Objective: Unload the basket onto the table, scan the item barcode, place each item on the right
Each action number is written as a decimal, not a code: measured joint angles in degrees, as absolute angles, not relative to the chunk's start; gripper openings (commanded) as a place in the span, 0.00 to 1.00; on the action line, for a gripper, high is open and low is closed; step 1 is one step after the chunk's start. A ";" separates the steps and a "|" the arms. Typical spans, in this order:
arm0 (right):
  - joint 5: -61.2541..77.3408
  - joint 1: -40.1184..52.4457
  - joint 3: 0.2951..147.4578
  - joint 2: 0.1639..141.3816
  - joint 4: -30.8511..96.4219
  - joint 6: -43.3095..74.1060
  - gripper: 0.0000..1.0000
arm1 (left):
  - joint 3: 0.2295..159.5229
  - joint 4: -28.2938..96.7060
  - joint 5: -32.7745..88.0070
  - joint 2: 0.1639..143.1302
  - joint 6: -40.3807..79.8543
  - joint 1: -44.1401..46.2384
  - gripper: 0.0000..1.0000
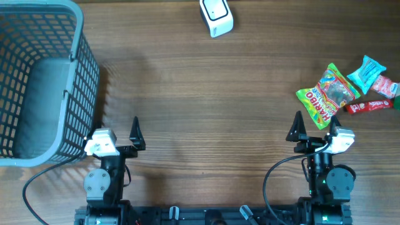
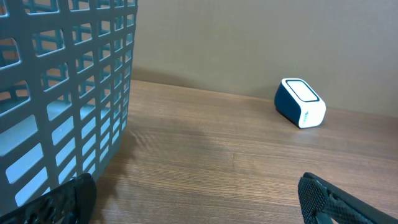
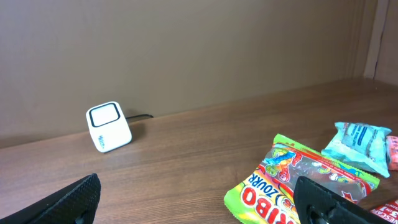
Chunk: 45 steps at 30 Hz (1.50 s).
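A white barcode scanner (image 1: 215,15) stands at the far edge of the table, seen also in the left wrist view (image 2: 300,102) and the right wrist view (image 3: 108,126). The items lie at the right: a green Haribo bag (image 1: 328,95) (image 3: 298,180), a light blue packet (image 1: 365,74) (image 3: 360,143) and a red packet (image 1: 372,105). My right gripper (image 1: 314,131) (image 3: 199,208) is open just short of the Haribo bag's near corner, holding nothing. My left gripper (image 1: 115,134) (image 2: 199,208) is open over bare wood beside the basket, also holding nothing.
A tall grey mesh basket (image 1: 37,81) (image 2: 62,93) fills the left end of the table, its wall close to my left gripper. A small pink packet (image 1: 386,86) lies between the blue and red ones. A brown wall rises behind the scanner.
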<state>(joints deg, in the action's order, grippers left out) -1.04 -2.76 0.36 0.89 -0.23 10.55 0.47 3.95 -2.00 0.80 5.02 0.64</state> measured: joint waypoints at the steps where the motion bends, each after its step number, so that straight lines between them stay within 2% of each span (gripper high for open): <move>1: -1.04 -2.76 0.36 0.89 -0.23 10.55 1.00 | 0.47 3.95 -2.00 0.80 5.02 0.64 1.00; 28: -1.08 -2.76 0.36 0.89 -0.23 10.37 1.00 | 0.47 4.03 0.14 0.80 4.99 0.64 1.00; 37: -1.32 -2.76 0.36 0.95 -0.25 -2.11 1.00 | 0.47 4.03 0.16 0.80 4.99 0.64 1.00; 45: -1.32 -2.76 0.36 1.65 -0.25 -4.23 1.00 | 0.47 4.03 0.16 0.80 4.99 0.64 1.00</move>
